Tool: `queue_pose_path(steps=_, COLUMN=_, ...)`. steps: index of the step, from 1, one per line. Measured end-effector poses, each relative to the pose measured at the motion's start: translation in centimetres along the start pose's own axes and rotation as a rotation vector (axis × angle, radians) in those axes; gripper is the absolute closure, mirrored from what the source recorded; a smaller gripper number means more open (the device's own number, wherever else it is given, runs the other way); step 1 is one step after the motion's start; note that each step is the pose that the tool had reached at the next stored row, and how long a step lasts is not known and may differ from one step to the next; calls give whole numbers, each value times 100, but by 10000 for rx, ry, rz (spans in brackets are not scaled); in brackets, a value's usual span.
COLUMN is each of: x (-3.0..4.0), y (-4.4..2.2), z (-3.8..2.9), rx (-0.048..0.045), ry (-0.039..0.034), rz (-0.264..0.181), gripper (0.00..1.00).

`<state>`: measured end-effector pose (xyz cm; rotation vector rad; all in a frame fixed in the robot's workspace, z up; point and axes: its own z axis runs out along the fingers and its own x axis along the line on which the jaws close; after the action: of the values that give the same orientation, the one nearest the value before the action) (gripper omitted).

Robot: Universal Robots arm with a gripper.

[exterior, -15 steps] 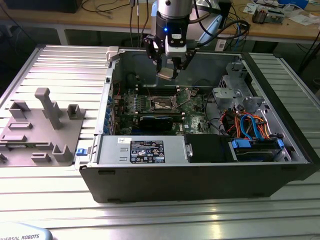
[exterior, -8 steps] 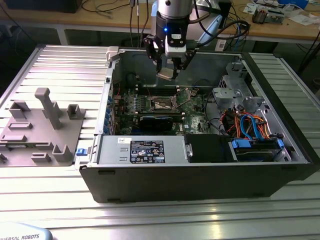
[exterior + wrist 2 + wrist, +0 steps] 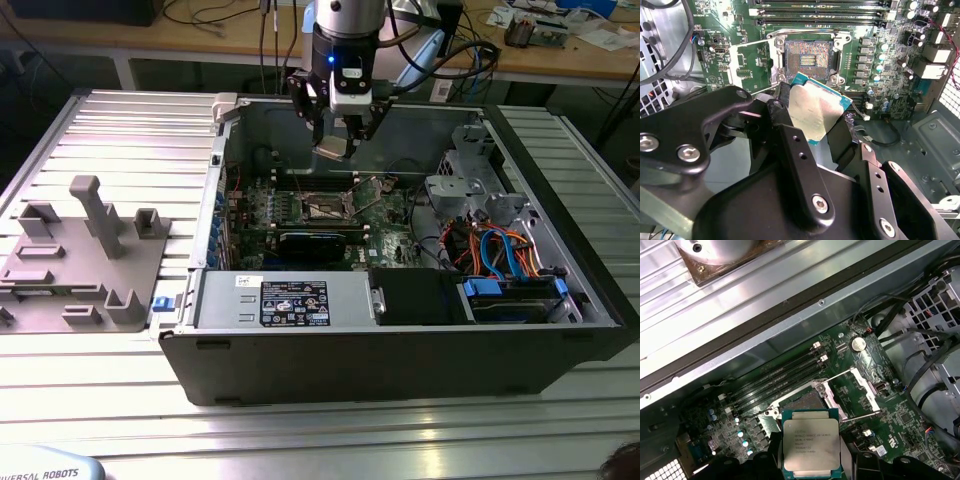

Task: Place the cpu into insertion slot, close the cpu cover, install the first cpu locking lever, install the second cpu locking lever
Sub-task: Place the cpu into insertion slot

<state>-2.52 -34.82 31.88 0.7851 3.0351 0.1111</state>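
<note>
You'll see your arm's wrist [image 3: 345,15] as a silvery-grey cylinder in the exterior view. Under it is a black collar [image 3: 340,50] that carries a small blue light [image 3: 330,60] and a pale block [image 3: 352,85], possibly a camera housing. Black cables [image 3: 470,50] loop off toward the exterior view's right. Your gripper [image 3: 340,140] is matte black. In the second wrist view its link bars [image 3: 715,125] look thick, flat and round-ended, joined at pivots, and bright silver socket-head screws [image 3: 688,153] sit in them. The fingers [image 3: 795,150] are narrow black bars with small holes drilled along their length
</note>
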Motion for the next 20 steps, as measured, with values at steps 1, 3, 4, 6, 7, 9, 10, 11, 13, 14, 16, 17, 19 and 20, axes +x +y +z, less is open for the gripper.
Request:
queue_pose_path(steps=1, x=0, y=0, z=0, rx=0, ry=-1, rz=7, gripper=46)
queue_pose_path(steps=3, x=0, y=0, z=1, rx=0, ry=-2, rz=20, gripper=46)
queue_pose_path(steps=4, x=0, y=-1, z=7, rx=1, ry=-8, rz=92, gripper=46)
queue_pose_path(steps=6, x=0, y=-1, z=14, rx=0, ry=-13, rz=171, gripper=46)
queue_pose_path(steps=7, x=0, y=-1, z=14, rx=0, ry=-13, rz=176, gripper=46)
queue_pose_path(steps=9, x=0, y=-1, z=15, rx=0, ry=-15, rz=198, gripper=46)
queue_pose_path(steps=10, x=0, y=-1, z=15, rx=0, ry=-16, rz=207, gripper=46)
queue_pose_path(steps=11, x=0, y=-1, z=16, rx=0, ry=-16, rz=213, gripper=46)
queue_pose_path(steps=13, x=0, y=-1, z=16, rx=1, ry=-18, rz=225, gripper=46)
queue_pose_path(steps=14, x=0, y=-1, z=16, rx=1, ry=-18, rz=231, gripper=46)
queue_pose_path(steps=16, x=0, y=-1, z=18, rx=3, ry=-21, rz=247, gripper=46)
queue_pose_path(steps=17, x=0, y=-1, z=18, rx=3, ry=-22, rz=254, gripper=46)
queue_pose_path(steps=19, x=0, y=-1, z=19, rx=5, ry=-24, rz=275, gripper=46)
queue_pose_path(steps=20, x=0, y=-1, z=19, rx=6, ry=-25, rz=281, gripper=46)
